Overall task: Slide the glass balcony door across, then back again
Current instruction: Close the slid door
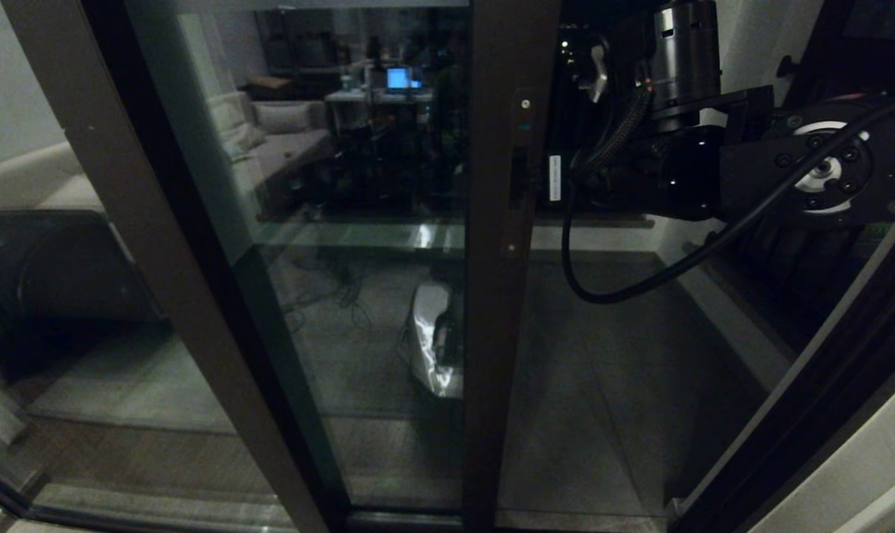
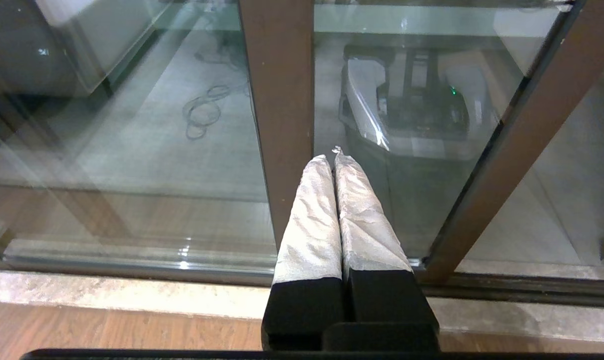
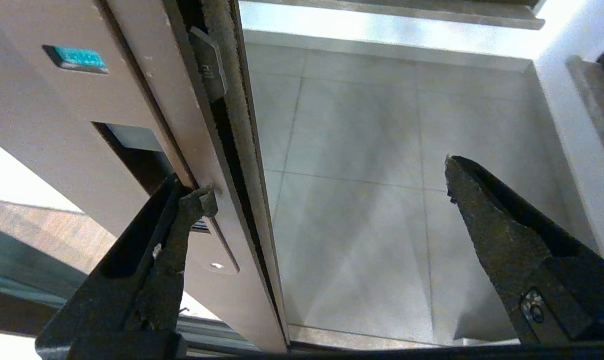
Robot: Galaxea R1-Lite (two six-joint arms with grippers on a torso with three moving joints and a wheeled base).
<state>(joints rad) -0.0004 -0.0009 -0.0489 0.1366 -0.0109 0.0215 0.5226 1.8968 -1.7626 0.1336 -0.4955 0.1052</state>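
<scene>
The glass balcony door (image 1: 388,222) stands partly slid over, its dark brown edge stile (image 1: 495,311) upright in the middle of the head view. The stile carries a narrow handle slot (image 1: 520,174). My right gripper (image 3: 325,180) is open at that stile. One fingertip (image 3: 199,197) rests at the rim of the handle slot (image 3: 132,150), and the other finger (image 3: 481,215) hangs over the open gap. My left gripper (image 2: 331,156) is low near the sill, shut on nothing. Its white-wrapped fingers (image 2: 311,215) point at the glass beside a brown stile (image 2: 277,100).
The unmoving panel's plain stile (image 1: 158,244) slants across the left. Balcony tiles (image 3: 371,225) show through the gap, bounded by the dark door jamb (image 1: 810,414) and a white wall (image 1: 884,474). A stone sill (image 2: 132,295) and wooden floor (image 2: 107,330) lie below the left gripper.
</scene>
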